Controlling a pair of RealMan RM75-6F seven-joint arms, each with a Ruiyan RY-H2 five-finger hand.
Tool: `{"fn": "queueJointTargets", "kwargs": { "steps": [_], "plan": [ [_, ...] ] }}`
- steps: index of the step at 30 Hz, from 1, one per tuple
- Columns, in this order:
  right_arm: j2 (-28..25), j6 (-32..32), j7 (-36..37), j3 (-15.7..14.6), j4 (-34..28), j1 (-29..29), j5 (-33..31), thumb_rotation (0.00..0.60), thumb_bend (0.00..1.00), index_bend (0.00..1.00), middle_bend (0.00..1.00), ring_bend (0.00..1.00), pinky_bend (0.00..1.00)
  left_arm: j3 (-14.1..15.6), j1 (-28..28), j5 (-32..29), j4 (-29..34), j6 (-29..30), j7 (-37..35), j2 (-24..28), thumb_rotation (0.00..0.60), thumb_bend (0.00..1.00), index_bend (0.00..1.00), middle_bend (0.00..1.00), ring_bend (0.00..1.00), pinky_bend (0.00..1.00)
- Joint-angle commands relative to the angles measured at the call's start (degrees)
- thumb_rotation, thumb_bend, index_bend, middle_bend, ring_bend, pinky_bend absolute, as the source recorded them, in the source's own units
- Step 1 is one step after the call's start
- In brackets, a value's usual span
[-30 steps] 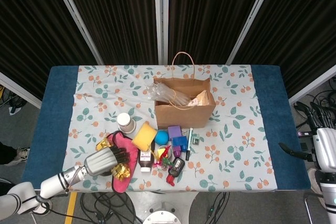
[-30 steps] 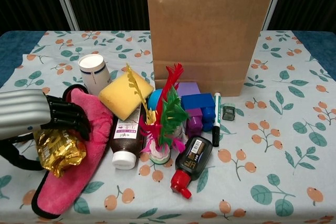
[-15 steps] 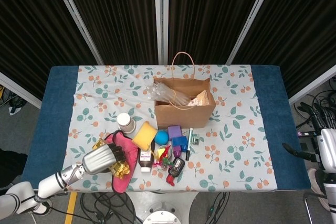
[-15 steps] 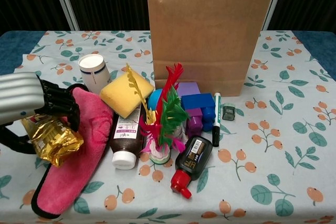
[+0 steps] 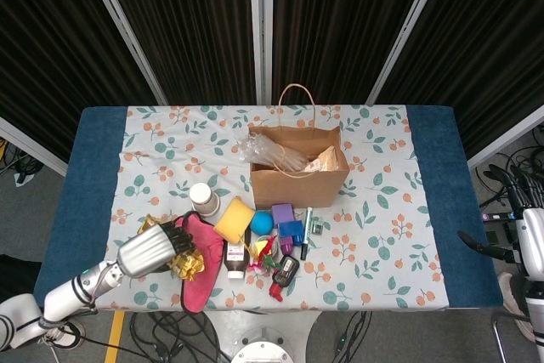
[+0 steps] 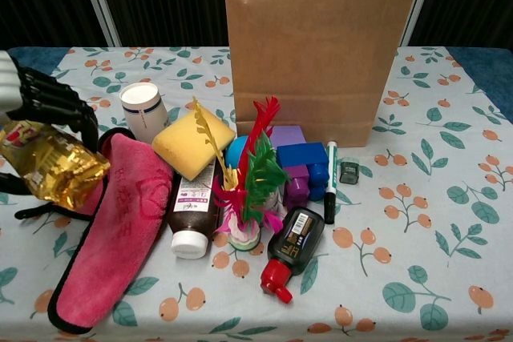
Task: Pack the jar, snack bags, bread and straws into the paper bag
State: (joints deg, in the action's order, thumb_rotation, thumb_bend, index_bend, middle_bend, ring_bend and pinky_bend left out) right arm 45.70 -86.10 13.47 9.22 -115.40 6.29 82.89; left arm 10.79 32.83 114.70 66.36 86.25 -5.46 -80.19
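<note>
Gold snack bag pinched in left hand, lifted off bench at 7 o'clock from paper bag, above pink cloth. Paper bag upright at centre, clear wrapped items poking from top. Clutter at bag's 6 o'clock: white jar, yellow sponge, brown bottle, feather toy, blue blocks. Right hand at 3 o'clock off bench edge, empty, fingers apart.

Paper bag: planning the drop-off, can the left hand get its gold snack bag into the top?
Probably yes: the left hand holds the gold snack bag lifted, and the paper bag stands open-topped, handle upright.
</note>
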Motion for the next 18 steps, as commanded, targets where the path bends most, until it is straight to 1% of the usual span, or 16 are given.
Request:
{"fn": "queueJointTargets", "kwargs": {
  "steps": [1,4,7,8,10,11,14,18],
  "plan": [
    [0.1,-0.5,0.3,-0.1,-0.2,-0.2,0.8,0.600,0.00,0.10,0.18,0.01,0.00,-1.6,0.0,-0.9,5.3,1.6,3.7,6.1,0.600,0.33,0.61,0.64,0.49,0.60],
    [0.3,-1.6,1.1,-0.3,-0.2,-0.7,2.3,0.600,0.00,0.10,0.18,0.01,0.00,-4.2,0.4,-3.4,9.0,1.9,4.9,11.2,0.600,0.33,0.61,0.64,0.49,0.60],
    [0.8,-2.4,2.0,-0.4,0.2,-0.9,3.5,0.600,0.00,0.10,0.18,0.01,0.00,-7.9,1.2,-7.1,12.8,2.5,4.9,16.1,0.600,0.33,0.61,0.64,0.50,0.61],
    [1.0,-2.5,2.4,-0.5,0.3,-1.0,3.8,0.600,0.00,0.10,0.18,0.01,0.00,-10.2,2.3,-9.2,14.2,1.9,4.1,17.8,0.600,0.33,0.61,0.64,0.50,0.61],
    [1.1,-2.4,2.8,-0.5,0.5,-0.9,3.9,0.600,0.00,0.10,0.18,0.01,0.00,-13.1,3.3,-11.7,16.7,1.6,3.5,20.1,0.600,0.33,0.61,0.64,0.50,0.61],
    [1.1,-2.3,3.0,-0.5,0.5,-0.8,3.9,0.600,0.00,0.10,0.18,0.01,0.00,-15.1,3.9,-13.4,18.5,1.7,3.3,21.4,0.600,0.33,0.61,0.64,0.50,0.61],
    [1.1,-2.2,3.2,-0.3,0.4,-0.6,4.0,0.600,0.00,0.10,0.18,0.01,0.00,-20.1,5.4,-18.2,23.6,1.2,2.9,23.4,0.600,0.33,0.61,0.64,0.50,0.61],
    [1.5,-1.8,3.1,-0.3,0.6,-0.4,3.9,0.600,0.00,0.10,0.18,0.01,0.00,-26.0,7.7,-25.1,31.0,-0.8,2.6,23.5,0.600,0.33,0.61,0.64,0.50,0.61]
  ]
}}
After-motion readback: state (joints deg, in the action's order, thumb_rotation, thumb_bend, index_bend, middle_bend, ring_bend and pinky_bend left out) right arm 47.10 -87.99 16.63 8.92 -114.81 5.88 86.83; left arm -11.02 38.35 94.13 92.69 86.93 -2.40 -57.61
